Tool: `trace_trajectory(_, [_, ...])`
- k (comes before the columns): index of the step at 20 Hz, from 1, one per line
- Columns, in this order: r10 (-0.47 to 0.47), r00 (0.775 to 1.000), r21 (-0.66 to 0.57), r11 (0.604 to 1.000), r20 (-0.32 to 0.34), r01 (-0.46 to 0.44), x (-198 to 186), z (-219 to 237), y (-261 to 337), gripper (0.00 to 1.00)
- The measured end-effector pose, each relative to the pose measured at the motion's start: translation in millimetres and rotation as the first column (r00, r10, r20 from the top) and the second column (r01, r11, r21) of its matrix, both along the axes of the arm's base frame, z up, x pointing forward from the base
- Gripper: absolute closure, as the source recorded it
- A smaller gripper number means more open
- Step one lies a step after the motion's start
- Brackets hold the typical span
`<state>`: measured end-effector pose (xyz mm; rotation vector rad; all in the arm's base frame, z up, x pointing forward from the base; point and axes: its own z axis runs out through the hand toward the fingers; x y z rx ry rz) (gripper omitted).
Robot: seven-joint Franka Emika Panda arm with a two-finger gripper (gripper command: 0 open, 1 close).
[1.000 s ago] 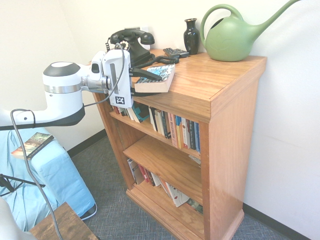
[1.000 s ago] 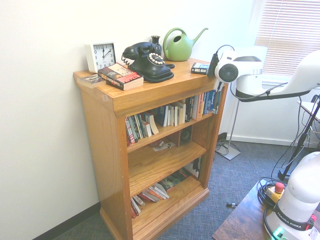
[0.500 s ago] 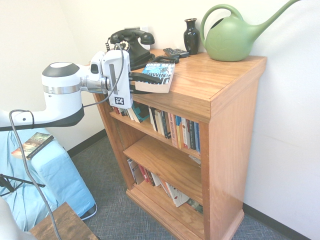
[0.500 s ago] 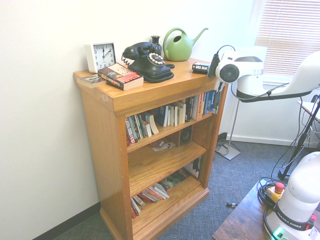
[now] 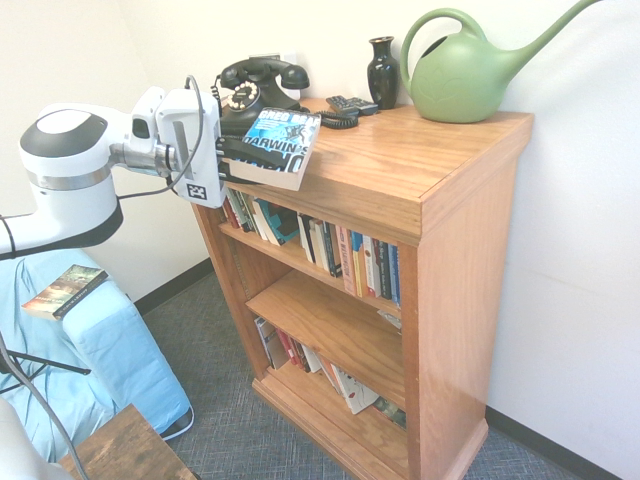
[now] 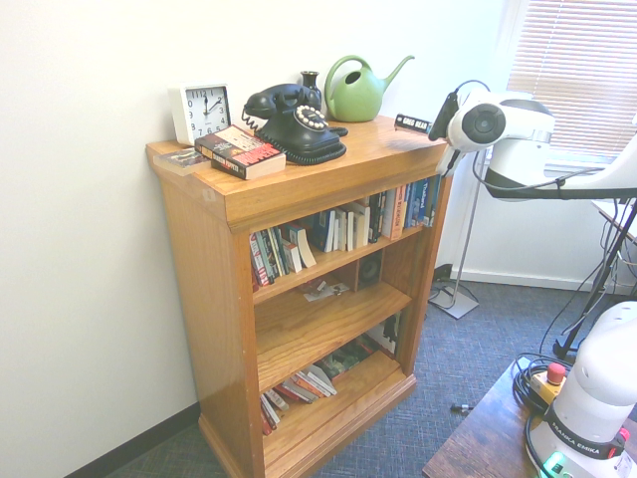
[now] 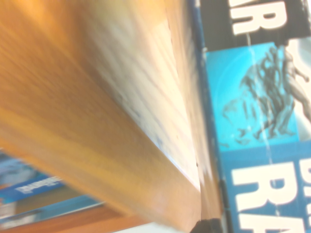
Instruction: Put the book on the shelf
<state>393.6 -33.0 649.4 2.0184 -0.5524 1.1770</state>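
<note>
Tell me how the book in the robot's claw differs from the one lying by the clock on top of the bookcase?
The Greg Bear book is gripped and tilted, lifted at the bookcase top's edge; the reddish book lies flat on it beside the clock. The held book's cover is bright blue with dark artwork and white lettering; the other's is red and black. The held one touches only the gripper; the other rests untouched. Both are thick paperbacks.

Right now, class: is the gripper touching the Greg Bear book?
Touching. In the first exterior view the gripper is clamped on the book, holding it tilted up at the front edge of the shelf.
</note>
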Motion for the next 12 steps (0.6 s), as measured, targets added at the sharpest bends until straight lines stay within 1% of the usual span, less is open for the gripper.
trace_trajectory(3, [0.018,1.0,0.106,0.994,-0.001,-0.018,-41,11,34,1.0])
trace_trajectory(6, [0.032,0.999,0.221,0.975,-0.024,-0.026,-81,5,61,1.0])
trace_trajectory(8, [0.041,0.998,0.294,0.955,-0.047,-0.026,-100,-10,74,1.0])
trace_trajectory(12, [0.085,0.993,0.436,0.899,-0.087,-0.039,-130,-44,107,1.0])
